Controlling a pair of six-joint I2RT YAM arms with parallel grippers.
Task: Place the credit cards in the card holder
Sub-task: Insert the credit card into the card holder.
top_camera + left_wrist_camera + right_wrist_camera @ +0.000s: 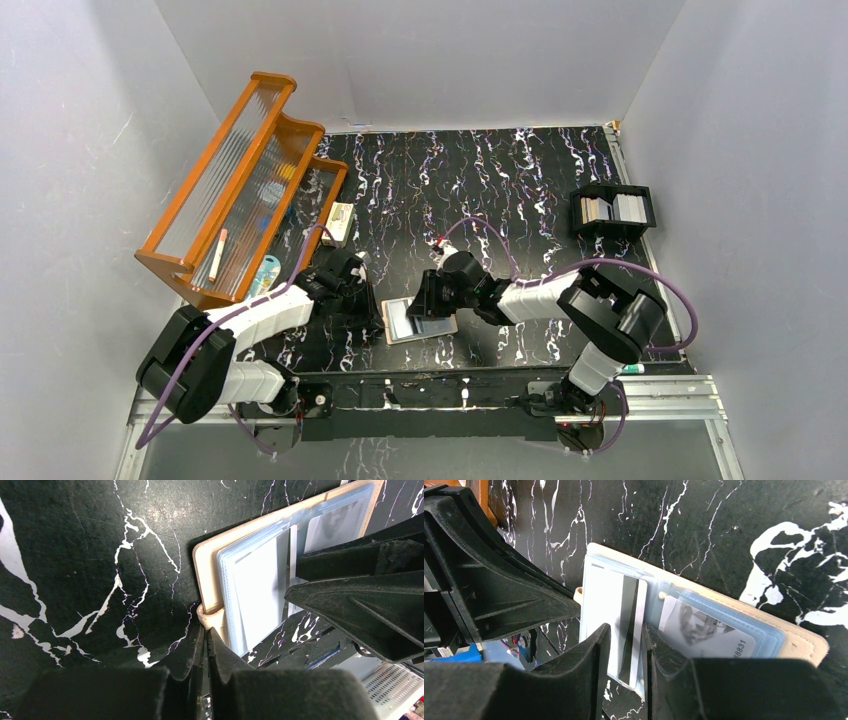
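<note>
The tan card holder [402,326] lies open on the black marbled table between both arms. In the left wrist view my left gripper [206,629] is shut, its tips pinching the card holder's snap tab [209,616] at the near edge. My right gripper [626,630] stands open astride a white credit card with a dark stripe [616,615], which sits in the clear left pocket [255,590]; neither finger presses it. A second card with a grey picture and printed digits [704,630] lies in the right-hand pocket.
An orange ribbed rack [235,190] leans at the left back. A small white box [341,222] sits beside it. A black compartment tray [612,210] with pale cards stands at the right back. White walls close in on three sides.
</note>
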